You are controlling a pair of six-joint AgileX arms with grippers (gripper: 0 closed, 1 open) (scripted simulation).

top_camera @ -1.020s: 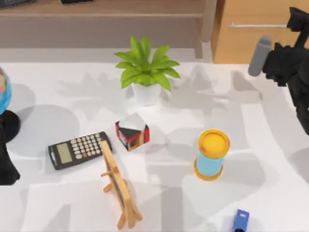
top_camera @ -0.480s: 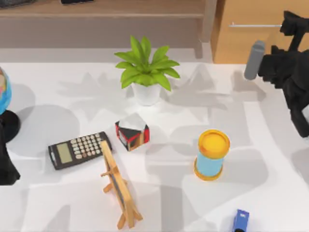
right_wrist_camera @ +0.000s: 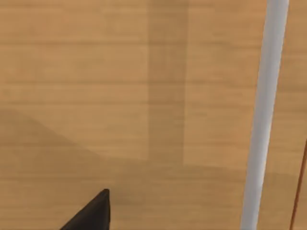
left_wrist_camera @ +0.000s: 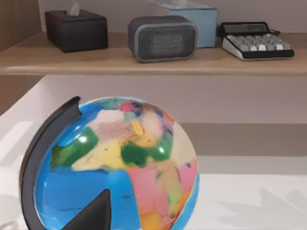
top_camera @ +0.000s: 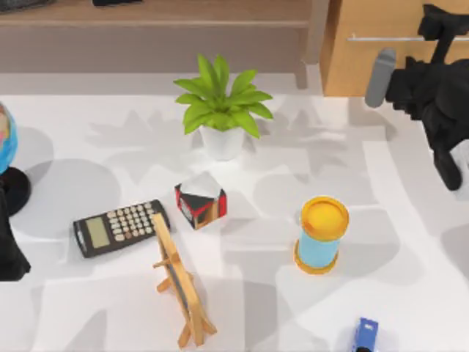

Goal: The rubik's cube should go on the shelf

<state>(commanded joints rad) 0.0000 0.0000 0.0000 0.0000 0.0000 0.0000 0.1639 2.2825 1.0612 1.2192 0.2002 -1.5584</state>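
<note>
The rubik's cube is in view. The shelf (top_camera: pixel 183 12) is a long light-brown board along the back of the table; in the left wrist view the shelf (left_wrist_camera: pixel 144 63) carries several items. My right gripper (top_camera: pixel 440 29) is at the back right, close up against the wooden drawer unit (top_camera: pixel 381 62). The right wrist view looks straight at the drawer front (right_wrist_camera: pixel 120 96) and its silver bar handle (right_wrist_camera: pixel 264 115). My left arm (top_camera: pixel 9 249) is parked at the table's left edge, in front of a globe (left_wrist_camera: pixel 115 167).
On the table stand a potted plant (top_camera: pixel 222 110), a black, red and white cube (top_camera: pixel 200 199), a calculator (top_camera: pixel 119 226), a small wooden easel (top_camera: pixel 178 282), a yellow-topped blue cylinder (top_camera: pixel 321 235) and a blue object (top_camera: pixel 366 334). A black box (left_wrist_camera: pixel 76 29), a grey speaker (left_wrist_camera: pixel 162 38) and a keypad (left_wrist_camera: pixel 256 42) occupy the shelf.
My right arm has moved toward the back of the table and slightly left, closer to the drawer unit. The left arm and the table objects have not moved.
</note>
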